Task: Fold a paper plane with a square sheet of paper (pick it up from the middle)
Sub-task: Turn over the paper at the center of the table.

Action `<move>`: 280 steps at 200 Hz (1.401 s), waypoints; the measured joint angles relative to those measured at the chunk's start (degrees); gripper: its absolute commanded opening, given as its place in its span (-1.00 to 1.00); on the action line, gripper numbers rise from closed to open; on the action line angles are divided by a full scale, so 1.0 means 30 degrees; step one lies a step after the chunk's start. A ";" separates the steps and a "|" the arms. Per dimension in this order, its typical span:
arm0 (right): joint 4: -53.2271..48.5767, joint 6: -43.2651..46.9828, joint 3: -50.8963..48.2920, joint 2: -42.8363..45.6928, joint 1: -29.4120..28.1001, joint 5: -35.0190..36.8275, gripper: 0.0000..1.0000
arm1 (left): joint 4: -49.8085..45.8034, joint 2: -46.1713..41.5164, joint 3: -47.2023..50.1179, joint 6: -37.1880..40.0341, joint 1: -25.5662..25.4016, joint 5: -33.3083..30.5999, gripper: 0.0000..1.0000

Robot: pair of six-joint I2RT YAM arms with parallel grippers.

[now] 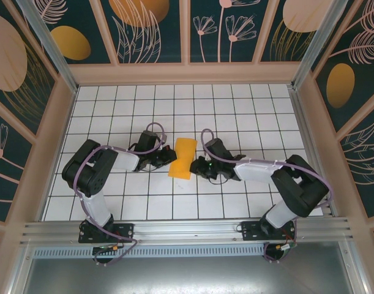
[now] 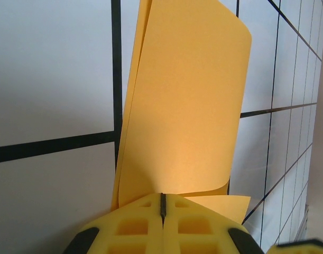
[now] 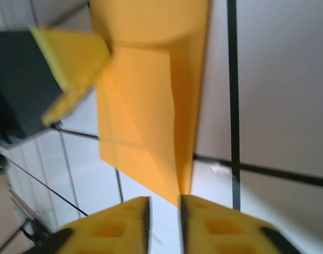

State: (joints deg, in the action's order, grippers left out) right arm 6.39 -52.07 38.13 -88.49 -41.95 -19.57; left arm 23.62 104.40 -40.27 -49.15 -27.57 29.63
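The square sheet of paper [image 1: 182,158], folded into a narrow orange-yellow strip, is lying near the middle of the tiled bench [image 1: 254,110], roughly midway between the left and right edges and a little nearer the near edge than the far one. It is sitting between the two arms, its long sides running from near to far.

The left pincer [image 1: 167,158] is reaching in from the left and touching the strip's left side. In the left wrist view its yellow fingers [image 2: 198,222] are meeting with only a thin dark line between them, closed, and their tips are resting at the paper's [image 2: 187,106] near edge. The top layer is curling up off the layer below.

The right pincer [image 1: 198,166] is coming in from the right, just beside the strip's near right corner. In the right wrist view its jaws are standing slightly apart, and a pointed end of the paper [image 3: 145,106] is reaching right up to that narrow gap [image 3: 164,206]; whether it is touching them is unclear.
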 measured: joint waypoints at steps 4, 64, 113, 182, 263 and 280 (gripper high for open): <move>0.0226 -0.0182 0.0000 0.0000 0.0109 0.0029 -0.22 | 0.0000 0.0000 0.0000 0.0000 0.0000 0.0000 -0.89; 0.1348 -0.1137 0.1013 -0.2317 0.0743 0.0117 -0.21 | -0.0095 -0.0066 -0.0007 0.0000 0.0000 -0.0022 -0.88; 0.2441 -0.1829 0.1049 -0.3271 0.0831 -0.0175 -0.38 | -0.0153 -0.0087 -0.0007 0.0007 0.0007 -0.0073 -0.87; 0.2973 -0.1989 0.1049 -0.3490 0.0831 -0.0364 -0.38 | -0.0153 -0.0087 -0.0007 0.0007 0.0007 -0.0080 -0.87; 0.5180 -0.1858 0.0991 -0.3825 0.0831 -0.1093 -0.53 | -0.0648 -0.0423 -0.0007 -0.0007 0.0007 -0.0197 -0.81; 0.5370 -0.1749 0.0991 -0.4029 0.0831 -0.1224 -0.62 | -0.0867 -0.0707 -0.0007 -0.0051 0.0007 -0.0277 -0.75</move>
State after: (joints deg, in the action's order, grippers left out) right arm 22.50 -57.32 41.10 -100.57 -39.46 -23.24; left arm 21.02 102.28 -40.29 -49.30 -27.55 28.80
